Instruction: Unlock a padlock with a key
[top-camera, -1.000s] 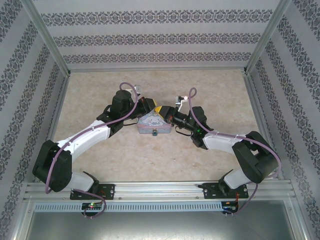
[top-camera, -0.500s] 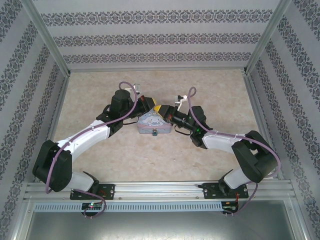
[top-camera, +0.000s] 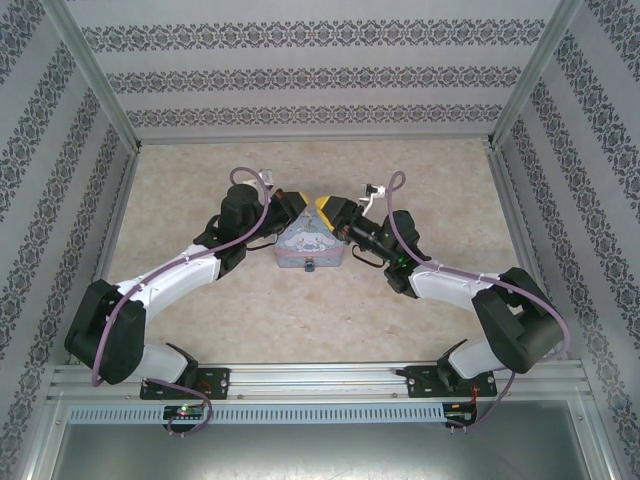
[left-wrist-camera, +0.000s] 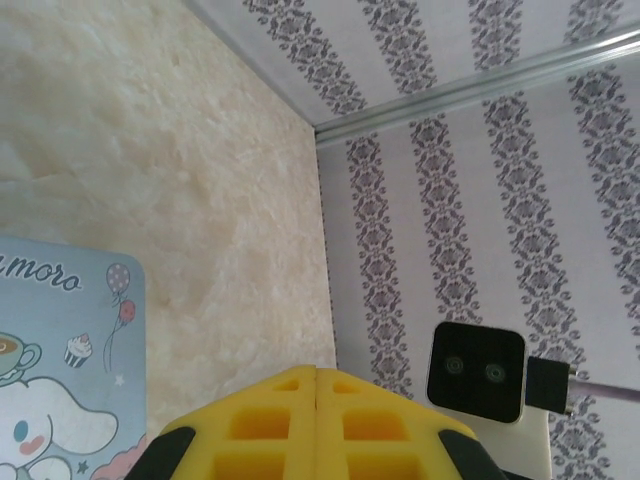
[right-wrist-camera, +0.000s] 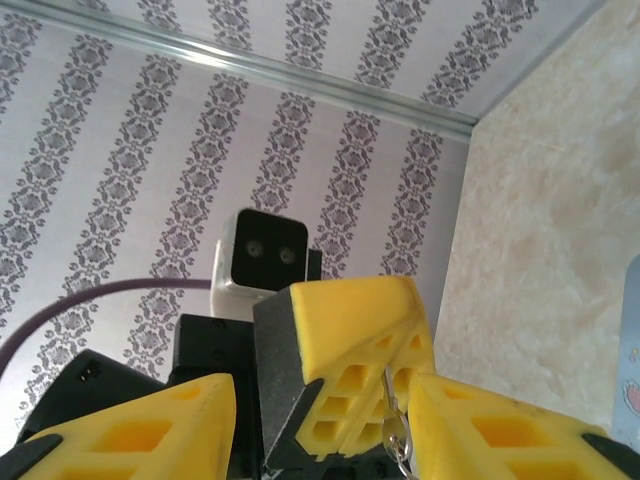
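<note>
The thin silvery key (right-wrist-camera: 392, 415) with its small ring hangs pinched between the yellow fingers (right-wrist-camera: 350, 330) of my left gripper (right-wrist-camera: 382, 372), which is shut on it. My right gripper (right-wrist-camera: 322, 400) is open, its two yellow fingers standing either side of the left gripper's tip. In the top view the left gripper (top-camera: 298, 204) and right gripper (top-camera: 322, 208) meet just beyond the far corner of the pastel blue tin (top-camera: 300, 250). The tiny teal padlock (top-camera: 312, 266) sits at the tin's near side. In the left wrist view my left gripper (left-wrist-camera: 316, 372) is pressed shut, and the key is hidden.
The cartoon-printed tin (left-wrist-camera: 60, 370) lies on the beige tabletop (top-camera: 420, 190). Patterned walls with metal rails (top-camera: 310, 141) close in the table on three sides. The right wrist's camera (left-wrist-camera: 478, 372) faces the left wrist's camera (right-wrist-camera: 262, 250) at close range.
The right gripper's jaws have opened. Both grippers have shifted a little toward the back, off the tin's lid. The left gripper stays shut.
</note>
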